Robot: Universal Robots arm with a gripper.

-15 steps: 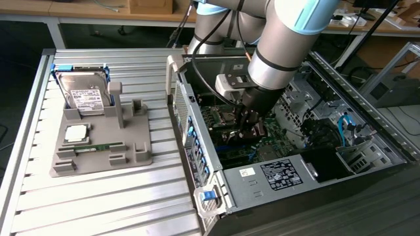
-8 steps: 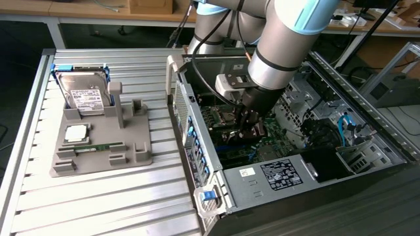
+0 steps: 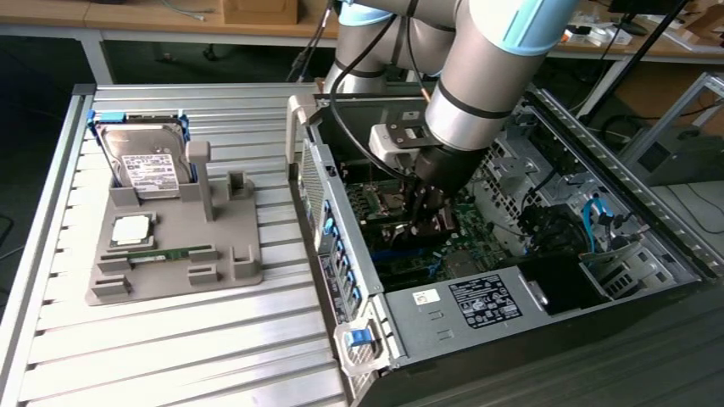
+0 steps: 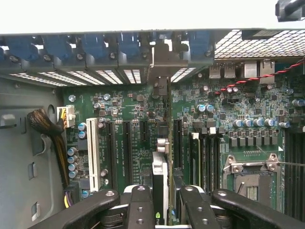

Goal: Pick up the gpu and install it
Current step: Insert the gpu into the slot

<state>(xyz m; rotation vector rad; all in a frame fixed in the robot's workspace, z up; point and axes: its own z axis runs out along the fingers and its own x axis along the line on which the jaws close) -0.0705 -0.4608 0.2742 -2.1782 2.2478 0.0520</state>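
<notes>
The arm is deep inside the open computer case, and the hand sits low over the motherboard. It's clenched on the gpu, with the dark fingers pressing the card from both sides. The card stands on edge and runs straight toward the case's rear wall, where a row of blue latches sits above the vent grilles.

Room is tight here. Black slots line up close on either side of the card, a white slot lies a little further off, and the processor socket is on the other flank. A cable bundle hangs along the grey case wall, well apart from the card. In the exterior view the power supply closes off the near end of the case.

I can't tell whether the card's lower edge is touching a slot, because the fingers and the card's own body cover that line. From the exterior view the card is hard to pick out under the hand.

Outside the case, on the exterior view's left, the ribbed metal tabletop carries a grey holder. A hard drive is propped upright in it and a green memory stick lies flat. Wooden tabletops run along the back of the room.
</notes>
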